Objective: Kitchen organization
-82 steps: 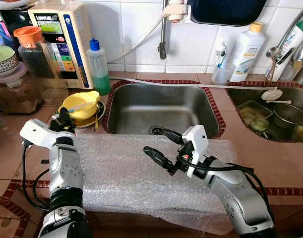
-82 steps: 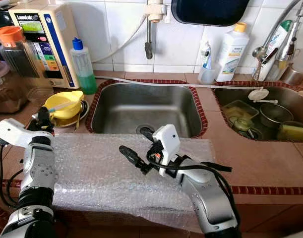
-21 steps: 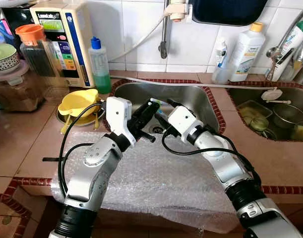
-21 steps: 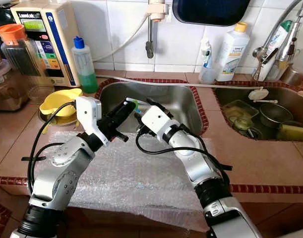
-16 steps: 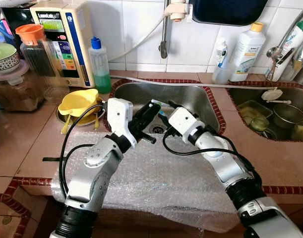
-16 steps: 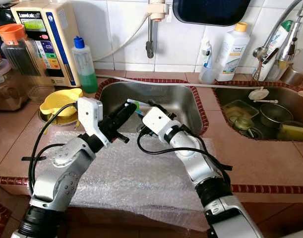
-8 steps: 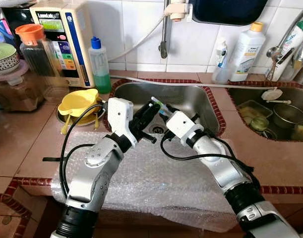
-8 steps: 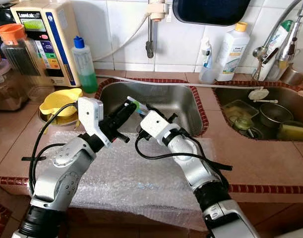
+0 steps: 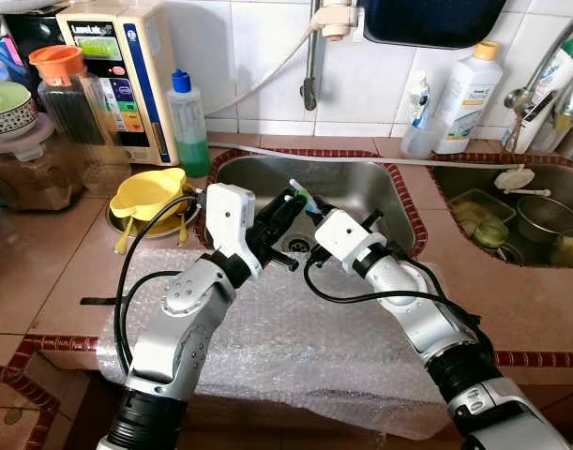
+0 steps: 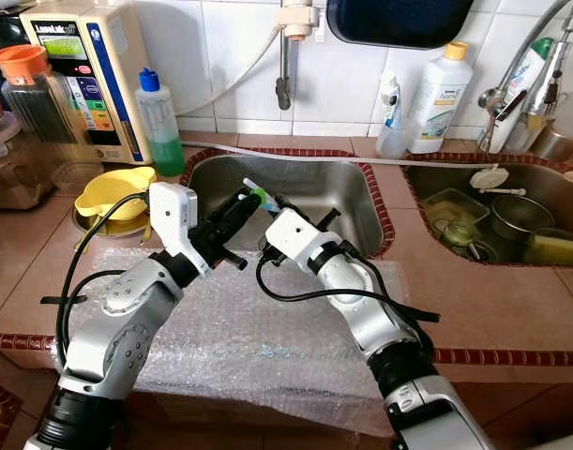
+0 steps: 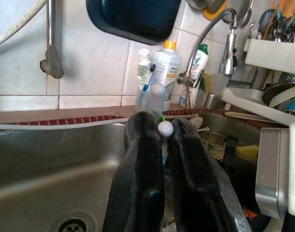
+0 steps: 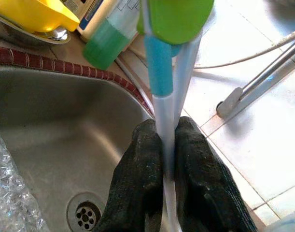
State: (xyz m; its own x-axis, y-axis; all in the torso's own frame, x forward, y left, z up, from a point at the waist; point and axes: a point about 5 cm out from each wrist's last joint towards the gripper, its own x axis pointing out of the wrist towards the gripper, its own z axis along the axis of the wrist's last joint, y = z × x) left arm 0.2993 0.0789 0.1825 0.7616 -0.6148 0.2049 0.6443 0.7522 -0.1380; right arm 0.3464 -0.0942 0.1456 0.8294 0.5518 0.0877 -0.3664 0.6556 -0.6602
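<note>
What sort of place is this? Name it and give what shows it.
A home kitchen, most likely: a steel sink set in a tiled counter, a second basin holding dishes, and a white detergent bottle against the wall. Both grippers meet over the sink, gripping a toothbrush.

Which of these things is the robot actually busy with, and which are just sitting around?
In use:
- toothbrush, gripped by both
- left end effector
- right end effector

Lying about:
- bubble wrap
- green bottle
- yellow cup
- white bottle
- water filter
- sink
</note>
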